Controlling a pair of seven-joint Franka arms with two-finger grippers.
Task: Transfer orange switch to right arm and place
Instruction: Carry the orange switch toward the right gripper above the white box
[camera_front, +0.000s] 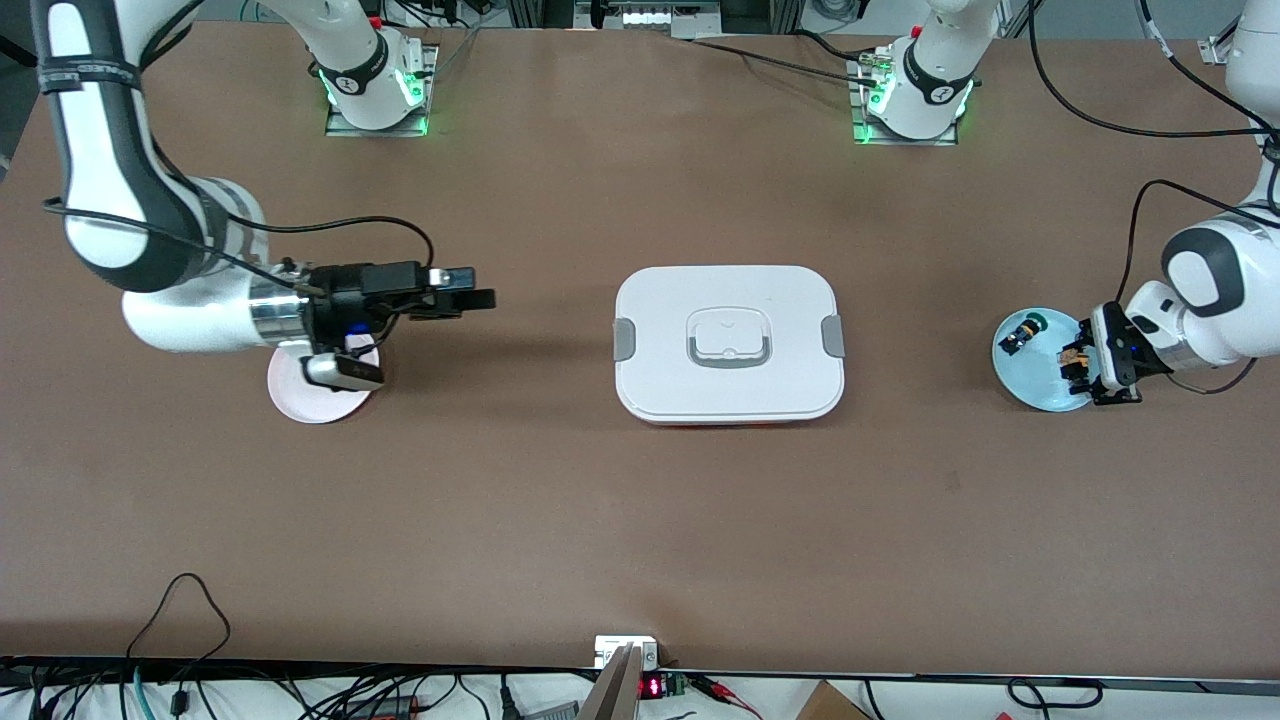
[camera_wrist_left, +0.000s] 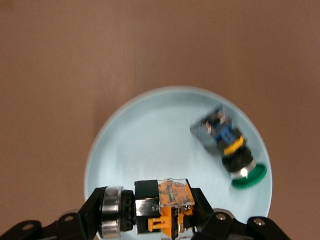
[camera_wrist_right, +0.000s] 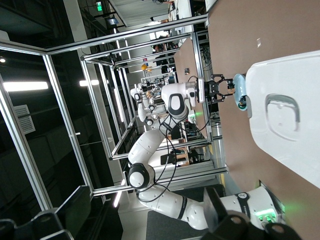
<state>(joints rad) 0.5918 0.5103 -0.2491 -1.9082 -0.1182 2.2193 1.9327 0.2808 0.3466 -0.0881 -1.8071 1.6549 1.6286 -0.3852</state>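
1. Currently, the left gripper sits low over the pale blue plate at the left arm's end of the table, its black linkage fingers closed against the two ends of the orange switch.
2. Seen from the left wrist view, the orange switch lies on its side between the fingers, with the silver collar at one end and the orange block with a clear top at the other; whether it rests on the plate or is lifted just clear of it cannot be told.
3. On the same plate, apart from the held switch, lies the green-capped switch, tilted, with its green cap at the plate's rim.
4. At the table's middle stands a white lidded box with grey side latches and a recessed handle in its lid.
5. The right gripper hangs above the bare table between the box and a pink plate, pointing toward the box; the right arm is moving. Its narrow black fingers are spread wide with nothing between them.
6. The pink plate lies at the right arm's end of the table, partly hidden under that arm's wrist.
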